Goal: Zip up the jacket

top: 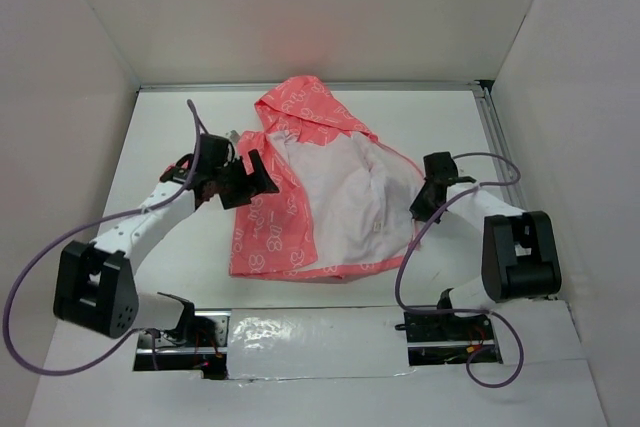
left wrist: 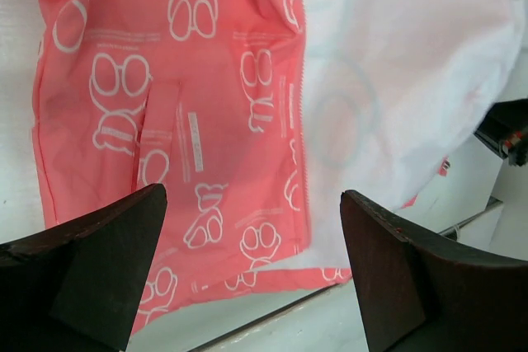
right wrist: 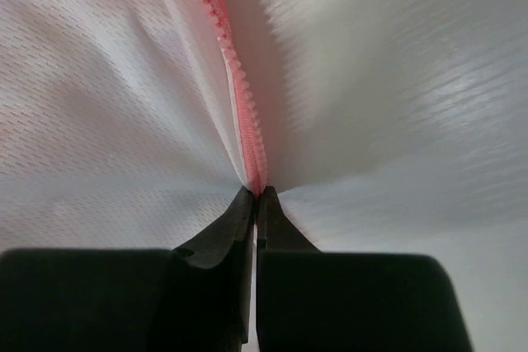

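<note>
Two grippers worked at one jacket (top: 310, 197), which lay on the white table (top: 180, 127) midway between the arms, hood (top: 300, 102) at the far end and hem toward the near edge. The left front panel lay flat, print side up. The right panel was thrown open, exposing the pale lining (top: 345, 197).

The right gripper (right wrist: 257, 195) was pressed together on the zipper teeth (right wrist: 239, 88) at the open panel's right edge, and the mesh puckered toward the pinch. The left gripper (left wrist: 254, 193) hung above the left panel near its middle, fingers spread wide and holding nothing.

Handling, as judged: the fabric looked thin, light and entirely limp, so it would probably fold, drag and bunch rather than slide as one piece. The lining seemed smooth enough to slip from a shallow grip. The toothed tape was likely the firmest part and the sensible hold, taken low near the hem, where the two halves must meet before any zipping. No slider could be made out in any view.

Surface and room: the tabletop was matt white and level, and plain white walls (top: 300, 7) closed off the left, far and right sides. Space was ample to the left of the garment and tighter to its right.
</note>
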Robot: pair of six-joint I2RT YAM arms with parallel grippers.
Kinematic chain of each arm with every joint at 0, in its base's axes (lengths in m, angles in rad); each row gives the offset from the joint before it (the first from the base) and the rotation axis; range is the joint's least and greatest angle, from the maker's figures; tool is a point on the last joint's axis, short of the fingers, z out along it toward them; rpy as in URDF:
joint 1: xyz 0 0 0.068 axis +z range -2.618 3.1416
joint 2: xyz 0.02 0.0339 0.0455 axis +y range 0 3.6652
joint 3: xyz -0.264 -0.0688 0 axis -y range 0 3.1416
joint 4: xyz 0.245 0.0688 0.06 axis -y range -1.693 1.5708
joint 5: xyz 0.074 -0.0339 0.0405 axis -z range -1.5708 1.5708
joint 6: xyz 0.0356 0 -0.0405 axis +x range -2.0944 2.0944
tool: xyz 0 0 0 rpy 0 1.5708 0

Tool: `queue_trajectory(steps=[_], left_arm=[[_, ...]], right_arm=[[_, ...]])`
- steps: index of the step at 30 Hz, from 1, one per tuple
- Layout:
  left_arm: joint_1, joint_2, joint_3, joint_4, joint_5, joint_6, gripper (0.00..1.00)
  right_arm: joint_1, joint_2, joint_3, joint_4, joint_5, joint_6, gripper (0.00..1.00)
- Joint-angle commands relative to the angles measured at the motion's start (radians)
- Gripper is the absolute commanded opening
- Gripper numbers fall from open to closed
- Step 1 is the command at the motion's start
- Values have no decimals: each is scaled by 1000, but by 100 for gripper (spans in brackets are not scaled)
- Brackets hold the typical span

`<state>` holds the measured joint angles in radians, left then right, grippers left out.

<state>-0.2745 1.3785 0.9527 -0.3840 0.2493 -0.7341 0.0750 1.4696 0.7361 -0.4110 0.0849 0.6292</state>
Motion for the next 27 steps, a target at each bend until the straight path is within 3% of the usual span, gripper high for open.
queue_trajectory(steps=[1, 5, 7, 12, 13, 18, 22, 25, 26, 27], left_arm=[[-2, -99, -51, -19, -4, 12, 99], [15, -150, -81, -78, -63, -20, 99], [24, -171, -84, -87, -67, -22, 99], [49, -228, -85, -111, -47, -31, 99], [50, -237, -86, -118, -48, -31, 99], [106, -303, -106, -168, -67, -62, 99], [162, -340, -126, -187, -45, -80, 99], [169, -345, -149, -181, -58, -94, 99], [173, -342, -155, -174, -53, -93, 99], [176, -340, -170, -165, -27, -82, 99]], right_arm=[[3, -59, 54, -47, 101, -5, 0], [11, -190, 193, -250, 274, -23, 0], [70, -268, 278, -337, 323, -54, 0], [294, -348, 414, -338, 115, -138, 0], [389, -336, 427, -321, 98, -146, 0], [687, -90, 609, -293, 49, -155, 0], [899, 214, 820, -261, -142, -215, 0], [942, 338, 965, -287, -172, -221, 41], [951, 343, 982, -287, -151, -214, 70], [950, 339, 974, -281, -139, -209, 77]])
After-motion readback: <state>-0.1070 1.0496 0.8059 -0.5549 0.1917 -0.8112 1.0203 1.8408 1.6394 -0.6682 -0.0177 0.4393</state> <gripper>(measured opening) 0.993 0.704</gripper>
